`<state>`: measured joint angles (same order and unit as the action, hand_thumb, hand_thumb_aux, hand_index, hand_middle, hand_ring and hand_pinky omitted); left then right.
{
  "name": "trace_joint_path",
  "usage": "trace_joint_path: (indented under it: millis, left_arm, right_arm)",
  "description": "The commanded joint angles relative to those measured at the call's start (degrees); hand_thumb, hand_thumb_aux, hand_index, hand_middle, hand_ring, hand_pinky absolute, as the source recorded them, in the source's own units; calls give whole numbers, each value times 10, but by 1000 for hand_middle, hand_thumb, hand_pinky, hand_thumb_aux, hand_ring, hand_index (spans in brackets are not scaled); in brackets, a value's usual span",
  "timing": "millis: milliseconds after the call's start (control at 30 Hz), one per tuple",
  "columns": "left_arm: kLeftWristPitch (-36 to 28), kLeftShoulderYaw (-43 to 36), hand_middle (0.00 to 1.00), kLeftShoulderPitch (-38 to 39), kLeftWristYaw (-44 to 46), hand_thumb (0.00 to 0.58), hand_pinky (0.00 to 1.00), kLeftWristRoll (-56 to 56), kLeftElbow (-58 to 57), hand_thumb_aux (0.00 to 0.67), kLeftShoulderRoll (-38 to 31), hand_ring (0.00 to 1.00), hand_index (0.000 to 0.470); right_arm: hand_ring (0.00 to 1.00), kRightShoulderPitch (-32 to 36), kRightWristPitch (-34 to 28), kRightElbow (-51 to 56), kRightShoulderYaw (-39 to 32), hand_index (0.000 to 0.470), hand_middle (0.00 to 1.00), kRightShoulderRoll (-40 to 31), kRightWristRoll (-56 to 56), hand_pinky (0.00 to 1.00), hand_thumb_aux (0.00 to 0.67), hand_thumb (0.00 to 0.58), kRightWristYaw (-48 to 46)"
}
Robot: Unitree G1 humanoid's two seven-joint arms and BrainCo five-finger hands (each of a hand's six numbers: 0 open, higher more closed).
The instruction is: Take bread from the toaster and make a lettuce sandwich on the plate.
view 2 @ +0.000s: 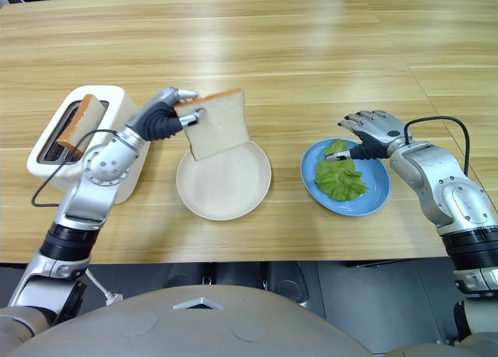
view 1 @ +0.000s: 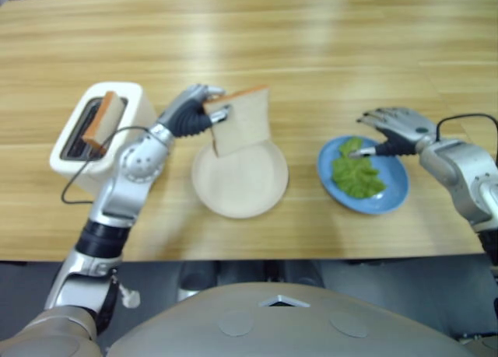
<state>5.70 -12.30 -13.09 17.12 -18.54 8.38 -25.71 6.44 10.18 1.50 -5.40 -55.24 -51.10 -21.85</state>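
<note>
toaster point(view 1: 97, 127): left centre, one slice point(view 1: 103, 116) standing in slot
left hand point(view 1: 187, 112): fingers clamped on bread point(view 1: 243, 120), held tilted over cream plate's upper edge
cream plate point(view 1: 241, 194): centre, bare
blue plate point(view 1: 393, 194): right centre, holds lettuce point(view 1: 356, 176)
right hand point(view 1: 401, 127): fingers spread, holding nothing, over lettuce
progress: early; first slice out, not laid; lettuce and second slice left

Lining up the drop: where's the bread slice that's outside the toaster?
Left of centre in both eye views, the white bread slice is held in the left hand over the far edge of the round cream plate, right of the white toaster.
</note>
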Motion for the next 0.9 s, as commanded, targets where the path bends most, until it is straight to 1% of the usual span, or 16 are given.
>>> trace_joint_path:
  millis: [33,233,400,600,900]
  left_arm:
    - [9,-23,1000,-9,2,580,1000,-12,-85,670,15,1000,460]
    - [37,-58,1000,-44,-8,580,1000,-36,-228,670,40,1000,460]
    - [58,-73,1000,-59,-22,580,1000,-54,-301,670,47,1000,460]
    - [74,-85,1000,-60,-21,580,1000,-63,-347,670,50,1000,460]
    - [74,-92,1000,-54,-2,580,1000,-61,-362,670,48,1000,460]
  right_arm:
    - [0,-2,5,-3,-34,0,0,-4,-8,0,0,0,-32]
    - [0,-29,0,-15,-54,0,0,-21,-18,0,0,0,-77]
    - [0,-29,1,-1,-75,0,0,-20,-34,0,0,0,-91]
    - [0,-29,-3,12,-97,0,0,-39,-82,0,0,0,-94]
    - [0,-3,-16,55,-120,0,0,-41,-151,0,0,0,-50]
